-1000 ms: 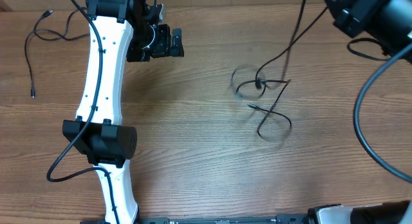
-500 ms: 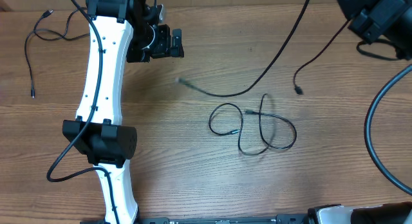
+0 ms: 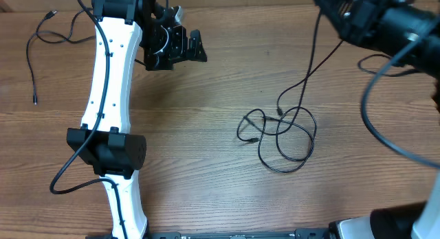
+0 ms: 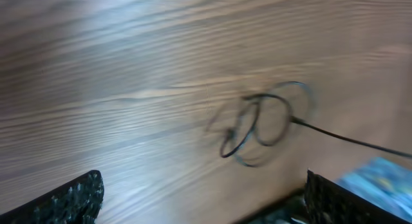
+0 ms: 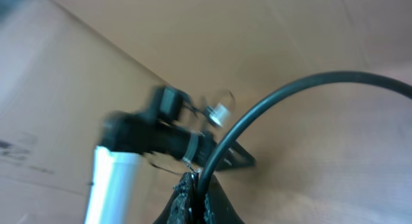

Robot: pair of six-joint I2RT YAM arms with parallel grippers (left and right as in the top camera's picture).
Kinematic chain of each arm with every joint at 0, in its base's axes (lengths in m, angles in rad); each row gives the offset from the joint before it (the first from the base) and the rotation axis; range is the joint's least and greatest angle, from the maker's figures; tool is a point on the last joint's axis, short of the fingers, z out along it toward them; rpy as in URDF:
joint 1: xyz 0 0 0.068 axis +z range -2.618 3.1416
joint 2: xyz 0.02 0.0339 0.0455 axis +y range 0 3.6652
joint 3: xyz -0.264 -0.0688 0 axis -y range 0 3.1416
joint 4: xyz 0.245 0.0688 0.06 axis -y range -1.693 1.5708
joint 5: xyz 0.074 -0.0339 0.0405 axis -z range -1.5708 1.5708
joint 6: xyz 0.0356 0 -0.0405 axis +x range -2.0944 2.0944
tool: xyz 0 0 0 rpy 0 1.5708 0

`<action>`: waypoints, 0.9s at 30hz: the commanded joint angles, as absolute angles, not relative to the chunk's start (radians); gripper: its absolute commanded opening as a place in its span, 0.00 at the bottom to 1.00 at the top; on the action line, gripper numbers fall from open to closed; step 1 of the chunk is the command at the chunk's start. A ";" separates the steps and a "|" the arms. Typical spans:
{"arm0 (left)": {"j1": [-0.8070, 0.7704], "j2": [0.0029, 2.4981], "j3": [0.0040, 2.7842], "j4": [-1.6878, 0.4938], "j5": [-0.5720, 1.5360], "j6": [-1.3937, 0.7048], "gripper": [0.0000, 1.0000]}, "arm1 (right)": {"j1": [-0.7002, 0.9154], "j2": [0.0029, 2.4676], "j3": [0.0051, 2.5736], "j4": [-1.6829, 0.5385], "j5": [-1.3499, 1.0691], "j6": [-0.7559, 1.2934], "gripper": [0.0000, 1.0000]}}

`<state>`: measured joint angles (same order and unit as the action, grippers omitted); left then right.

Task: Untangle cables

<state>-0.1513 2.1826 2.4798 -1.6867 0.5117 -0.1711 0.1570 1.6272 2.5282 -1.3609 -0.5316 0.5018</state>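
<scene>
Nearest, at the lower left of the overhead view, the white left arm (image 3: 110, 95) comes up from the bottom edge. It passes a black joint block and reaches toward the upper left.

Right of centre, the cables (image 3: 282, 132) lie on the wooden tabletop (image 3: 206, 170) as a few loose, overlapping loops, well apart from that arm. The left wrist view shows these loops blurred, right of centre, with bare wood around them.

The left jaws stand wide apart and hold nothing. Their dark fingers (image 4: 74, 195) sit in the two bottom corners of the wrist view, and from overhead they hang above the tabletop left of centre, near the top.

One strand (image 3: 314, 50) climbs from the loops toward the upper right and off the wood, up to the black right arm (image 3: 375, 19). In the right wrist view the right jaws are pressed together at the bottom edge, clamped on this black strand, which arcs up and away to the right.

Farthest, in the upper left corner, a lone cable (image 3: 31, 53) lies by itself on the tabletop. It is beyond the left arm and well apart from the loops.
</scene>
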 commanded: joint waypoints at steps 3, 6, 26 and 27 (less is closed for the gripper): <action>-0.176 2.192 2.476 -1.690 0.868 0.051 1.00 | 0.156 1.724 2.540 -1.446 -0.421 0.463 0.04; -0.213 2.192 2.476 -1.690 0.884 0.105 1.00 | 0.156 1.791 2.540 -1.468 -0.367 0.463 0.04; -0.382 2.192 2.476 -1.532 0.919 0.336 0.88 | 0.156 1.941 2.540 -1.543 -0.377 0.500 0.04; -0.382 2.192 2.476 -1.517 0.940 0.336 0.88 | 0.156 1.942 2.540 -1.544 -0.389 0.501 0.04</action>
